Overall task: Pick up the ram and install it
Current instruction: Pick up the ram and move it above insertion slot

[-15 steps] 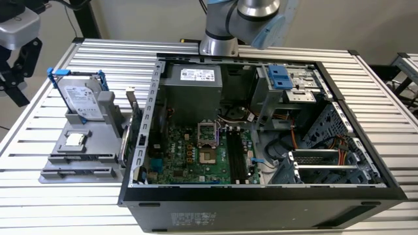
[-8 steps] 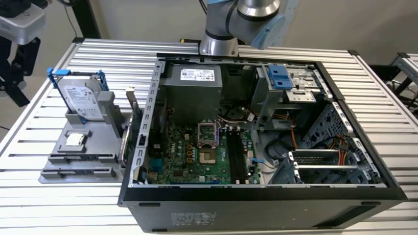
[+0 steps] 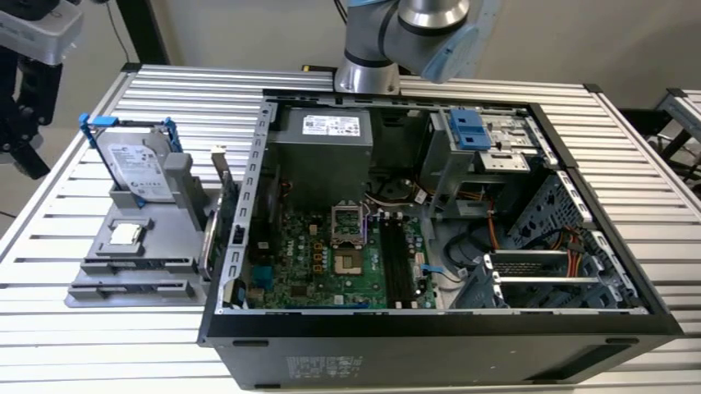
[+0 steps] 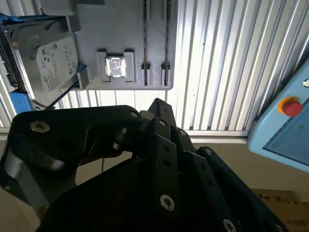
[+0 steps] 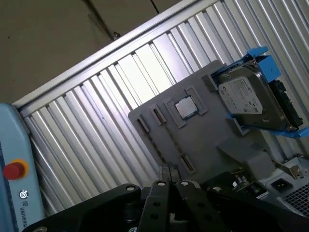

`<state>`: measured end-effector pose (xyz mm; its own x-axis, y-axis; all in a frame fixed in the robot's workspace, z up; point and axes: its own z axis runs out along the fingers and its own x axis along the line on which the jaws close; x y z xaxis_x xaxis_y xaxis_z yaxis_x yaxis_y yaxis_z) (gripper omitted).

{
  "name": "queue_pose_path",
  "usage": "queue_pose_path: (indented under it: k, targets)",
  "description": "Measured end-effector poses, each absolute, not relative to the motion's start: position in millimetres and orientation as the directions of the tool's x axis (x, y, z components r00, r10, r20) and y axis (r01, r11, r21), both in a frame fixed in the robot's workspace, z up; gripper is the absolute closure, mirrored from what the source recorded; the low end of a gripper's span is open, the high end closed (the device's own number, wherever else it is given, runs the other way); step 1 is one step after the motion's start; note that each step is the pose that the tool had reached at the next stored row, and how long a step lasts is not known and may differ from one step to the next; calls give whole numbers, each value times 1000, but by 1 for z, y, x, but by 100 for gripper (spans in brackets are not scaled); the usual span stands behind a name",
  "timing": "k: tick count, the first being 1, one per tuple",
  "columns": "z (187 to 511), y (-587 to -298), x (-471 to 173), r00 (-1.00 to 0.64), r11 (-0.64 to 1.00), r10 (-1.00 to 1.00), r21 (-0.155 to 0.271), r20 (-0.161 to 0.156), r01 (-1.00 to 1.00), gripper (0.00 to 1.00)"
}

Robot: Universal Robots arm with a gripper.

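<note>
Slatted metal table, gripper hanging high above it, closed. Grey tray sits below; can't tell whether the ram's in its grooves.

Arm up high (gripper aloft)

Arm is running off the exterior view's upper edge. Hand is showing as black linkage in both wrist views, with the frame cutting off its end. Hard drive is getting clipped at the second wrist view's edge. Gray holder is lying partly behind the hand in the first wrist view.
</note>
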<state>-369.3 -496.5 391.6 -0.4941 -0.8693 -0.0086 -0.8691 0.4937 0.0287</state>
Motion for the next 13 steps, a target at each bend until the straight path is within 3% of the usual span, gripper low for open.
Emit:
queue_pose_path:
  k: [13]
  targets:
    - [392,-497,-369,-288,288,-957,27,-9,-957,100]
